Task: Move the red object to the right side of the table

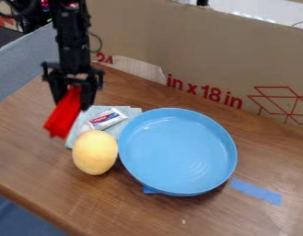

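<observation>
The camera looks at a brown wooden table [30,138]. On the left side, the black gripper [71,92] points down and its two fingers are closed around the top of the red object [64,115]. The red object hangs tilted, with its low end down by the table, just beside a yellow ball-shaped thing [96,153]. A small white tube [107,117] lies close by. A big blue plate [179,152] sits in the middle. A cardboard box [227,64] stands behind.
</observation>
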{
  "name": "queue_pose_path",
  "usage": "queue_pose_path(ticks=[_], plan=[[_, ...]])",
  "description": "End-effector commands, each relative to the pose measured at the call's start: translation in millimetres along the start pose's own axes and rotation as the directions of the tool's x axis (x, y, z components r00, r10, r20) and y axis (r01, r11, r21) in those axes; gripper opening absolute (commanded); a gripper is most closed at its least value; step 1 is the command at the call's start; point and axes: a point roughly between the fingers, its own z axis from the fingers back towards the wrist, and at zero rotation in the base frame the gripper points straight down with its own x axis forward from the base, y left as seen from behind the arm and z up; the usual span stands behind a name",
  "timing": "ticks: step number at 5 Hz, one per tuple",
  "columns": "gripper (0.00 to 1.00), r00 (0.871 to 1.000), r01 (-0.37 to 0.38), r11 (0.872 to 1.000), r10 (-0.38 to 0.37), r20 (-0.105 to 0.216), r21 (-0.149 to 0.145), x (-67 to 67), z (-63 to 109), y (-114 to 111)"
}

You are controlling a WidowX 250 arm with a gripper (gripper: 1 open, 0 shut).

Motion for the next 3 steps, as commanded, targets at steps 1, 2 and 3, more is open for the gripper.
queue_pose_path(ticks=[1, 2, 3], plan=[[0.00, 0.991, 0.040, 0.999, -0.044, 0.128, 0.028, -16.1, 57.4, -2], [0.00, 0.992, 0.047, 0.998, -0.050, 0.114, 0.033, -14.1, 48.8, -15], [0.00, 0.990, 0.079, 0.997, -0.079, 0.120, 0.009, -16.6, 50.2, -27]])
